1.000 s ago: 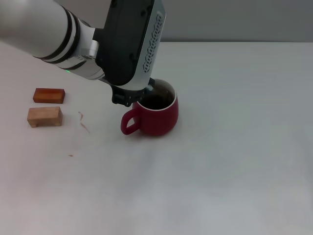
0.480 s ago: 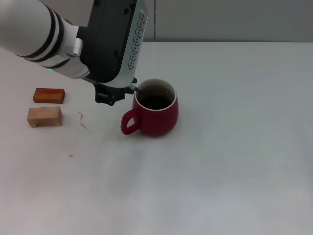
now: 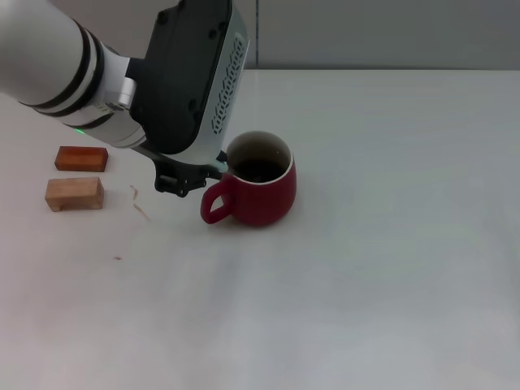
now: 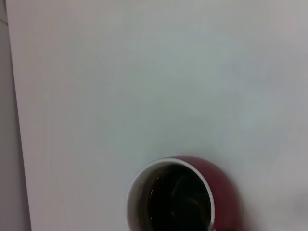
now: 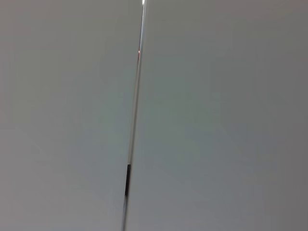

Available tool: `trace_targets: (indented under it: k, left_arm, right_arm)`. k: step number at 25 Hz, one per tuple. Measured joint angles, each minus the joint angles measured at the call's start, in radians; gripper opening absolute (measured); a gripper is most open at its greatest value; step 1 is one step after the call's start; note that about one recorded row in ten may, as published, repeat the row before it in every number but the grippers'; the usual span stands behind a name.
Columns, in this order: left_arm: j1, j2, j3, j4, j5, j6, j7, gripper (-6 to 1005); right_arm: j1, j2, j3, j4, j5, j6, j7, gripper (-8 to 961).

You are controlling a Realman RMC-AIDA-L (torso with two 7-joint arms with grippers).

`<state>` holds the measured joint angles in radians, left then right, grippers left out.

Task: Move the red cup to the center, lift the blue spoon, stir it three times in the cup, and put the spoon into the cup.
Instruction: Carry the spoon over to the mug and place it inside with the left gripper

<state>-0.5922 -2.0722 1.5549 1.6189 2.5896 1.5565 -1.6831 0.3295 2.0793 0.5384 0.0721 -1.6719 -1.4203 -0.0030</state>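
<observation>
The red cup (image 3: 258, 193) stands upright near the table's middle, its loop handle toward the front left and its inside dark. My left gripper (image 3: 185, 183) hangs just left of the cup, beside the handle and close to the rim. A pale blue sliver at the cup's left rim, next to the gripper, looks like the handle of the blue spoon (image 3: 219, 166). The rest of the spoon is hidden inside the cup. In the left wrist view the cup (image 4: 226, 192) sits at the picture's edge with its cream rim showing. The right gripper is out of view.
Two small wooden blocks lie at the left: a reddish one (image 3: 81, 158) and a paler one (image 3: 74, 193) in front of it. A few small marks (image 3: 140, 203) dot the white table (image 3: 390, 260) between the blocks and the cup.
My left gripper has moved left from over the cup's mouth to beside its handle, then dropped slightly toward the front. The cup has not moved.
</observation>
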Motion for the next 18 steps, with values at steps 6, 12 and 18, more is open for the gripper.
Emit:
trace_targets:
  k: [6, 12, 18]
  left_arm:
    - [-0.004, -0.004, 0.023, -0.006, -0.045, -0.014, -0.003, 165]
    - [0.0, -0.005, 0.043, -0.022, -0.067, -0.092, -0.002, 165]
    - [0.0, -0.005, 0.058, -0.054, -0.066, -0.141, -0.003, 165]
  right_arm:
    - [-0.001, -0.001, 0.0, 0.0, 0.0, 0.0, 0.0, 700]
    - [-0.001, -0.001, 0.0, 0.0, 0.0, 0.0, 0.0, 700]
    - [-0.004, -0.001, 0.0, -0.002, 0.0, 0.0, 0.0, 700]
